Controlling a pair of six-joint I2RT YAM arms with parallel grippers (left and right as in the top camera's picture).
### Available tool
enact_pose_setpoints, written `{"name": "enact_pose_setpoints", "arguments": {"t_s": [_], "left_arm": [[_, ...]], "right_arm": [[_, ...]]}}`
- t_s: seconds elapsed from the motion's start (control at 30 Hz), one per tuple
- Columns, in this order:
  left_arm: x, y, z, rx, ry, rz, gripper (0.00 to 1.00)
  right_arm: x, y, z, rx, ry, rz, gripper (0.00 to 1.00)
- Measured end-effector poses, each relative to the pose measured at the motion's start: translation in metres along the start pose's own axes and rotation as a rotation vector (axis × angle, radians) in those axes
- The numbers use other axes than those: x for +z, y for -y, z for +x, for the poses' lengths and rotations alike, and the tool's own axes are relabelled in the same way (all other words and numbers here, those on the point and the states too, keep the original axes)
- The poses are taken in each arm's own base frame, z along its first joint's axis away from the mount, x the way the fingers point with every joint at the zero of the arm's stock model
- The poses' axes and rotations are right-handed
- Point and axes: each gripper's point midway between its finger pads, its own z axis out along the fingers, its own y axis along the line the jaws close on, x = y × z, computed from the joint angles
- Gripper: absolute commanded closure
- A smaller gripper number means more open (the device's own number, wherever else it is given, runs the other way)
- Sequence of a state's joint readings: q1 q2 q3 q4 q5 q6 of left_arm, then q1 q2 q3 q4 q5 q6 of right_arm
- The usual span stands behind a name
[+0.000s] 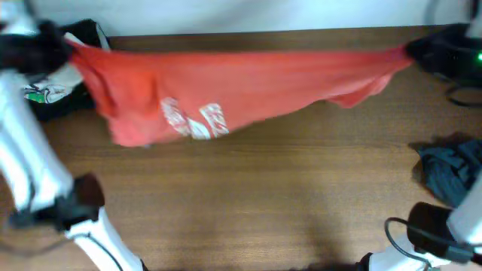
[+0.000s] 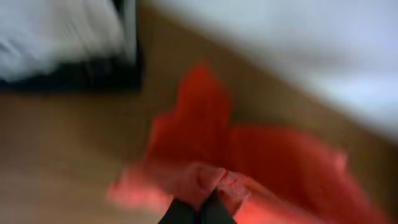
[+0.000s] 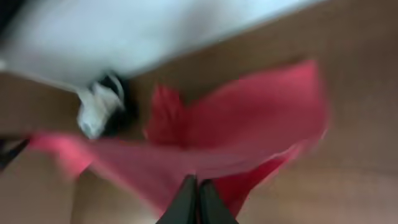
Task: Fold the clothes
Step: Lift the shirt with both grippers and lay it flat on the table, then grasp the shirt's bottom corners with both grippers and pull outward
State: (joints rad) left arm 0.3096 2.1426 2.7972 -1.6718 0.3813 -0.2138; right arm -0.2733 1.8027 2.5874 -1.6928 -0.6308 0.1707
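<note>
The orange-red T-shirt with white lettering hangs stretched across the far side of the table, lifted at both ends. My left gripper is shut on its left end; the left wrist view shows bunched red cloth at the closed fingertips. My right gripper is shut on its right end; the right wrist view shows the fingers pinched on the red cloth. A dark charcoal garment lies crumpled at the right edge. All views are blurred.
A black and white pile of cloth lies at the far left, behind the shirt. Black cables loop from my right arm. The wooden table runs to the front edge.
</note>
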Motion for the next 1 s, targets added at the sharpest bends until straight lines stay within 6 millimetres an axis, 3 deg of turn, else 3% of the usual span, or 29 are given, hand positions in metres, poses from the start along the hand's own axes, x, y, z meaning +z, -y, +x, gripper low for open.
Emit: {"name": "enact_pose_setpoints", "arguments": {"t_s": [0.03,0.1,0.17,0.23,0.3,0.33,0.4,0.43,0.5,0.57,0.6,0.63,0.67,0.73,0.83,0.87,0.93,1.0], "left_arm": [[0.042,-0.011,0.013,-0.008,-0.122,-0.016,1.0],[0.092,-0.024,0.048,-0.012,-0.317,-0.039,1.0],[0.086,-0.02,0.052,0.019,-0.32,-0.036,1.0],[0.055,-0.009,0.047,0.057,-0.251,-0.025,1.0],[-0.019,0.019,0.046,0.128,-0.091,0.0,0.98],[-0.064,0.035,0.053,0.172,0.007,0.02,0.91],[-0.134,0.055,0.084,0.232,0.139,0.047,0.9],[-0.157,0.06,0.101,0.247,0.18,0.055,0.89],[-0.181,0.057,0.144,0.252,0.194,0.058,0.89],[-0.178,0.051,0.161,0.242,0.17,0.053,0.89],[-0.159,0.037,0.185,0.21,0.08,0.037,0.81],[-0.145,0.028,0.198,0.185,0.017,0.024,0.68],[-0.13,0.017,0.214,0.161,-0.052,0.007,0.66],[-0.117,0.004,0.232,0.139,-0.111,-0.02,0.66],[-0.101,-0.009,0.25,0.121,-0.161,-0.046,0.65],[-0.088,-0.017,0.257,0.106,-0.201,-0.057,0.66],[-0.059,-0.032,0.27,0.069,-0.304,-0.079,0.66],[-0.021,-0.051,0.284,0.047,-0.411,-0.098,0.67]], "right_arm": [[0.019,0.003,0.01,-0.004,-0.067,0.021,0.96],[0.045,0.012,0.032,-0.004,-0.175,0.072,0.96],[0.053,0.024,0.05,0.007,-0.238,0.133,0.96],[0.045,0.032,0.059,0.007,-0.237,0.187,0.96],[0.013,0.032,0.065,-0.018,-0.165,0.245,0.92],[-0.008,0.027,0.068,-0.043,-0.108,0.268,0.92],[-0.037,0.02,0.078,-0.075,-0.032,0.295,0.96],[-0.044,0.018,0.084,-0.081,-0.019,0.3,0.96],[-0.05,0.022,0.1,-0.077,-0.027,0.321,0.96],[-0.041,0.036,0.119,-0.047,-0.093,0.343,0.96],[-0.035,0.042,0.129,-0.03,-0.13,0.352,0.96],[-0.03,0.049,0.14,-0.012,-0.169,0.361,0.77],[-0.027,0.054,0.15,-0.002,-0.194,0.367,0.59],[-0.027,0.058,0.164,0.006,-0.214,0.374,0.43],[-0.024,0.066,0.184,0.012,-0.257,0.382,0.4],[-0.015,0.075,0.194,0.032,-0.305,0.39,0.4],[0.011,0.097,0.211,0.067,-0.382,0.405,0.44],[0.049,0.123,0.231,0.107,-0.467,0.398,0.54]]}}
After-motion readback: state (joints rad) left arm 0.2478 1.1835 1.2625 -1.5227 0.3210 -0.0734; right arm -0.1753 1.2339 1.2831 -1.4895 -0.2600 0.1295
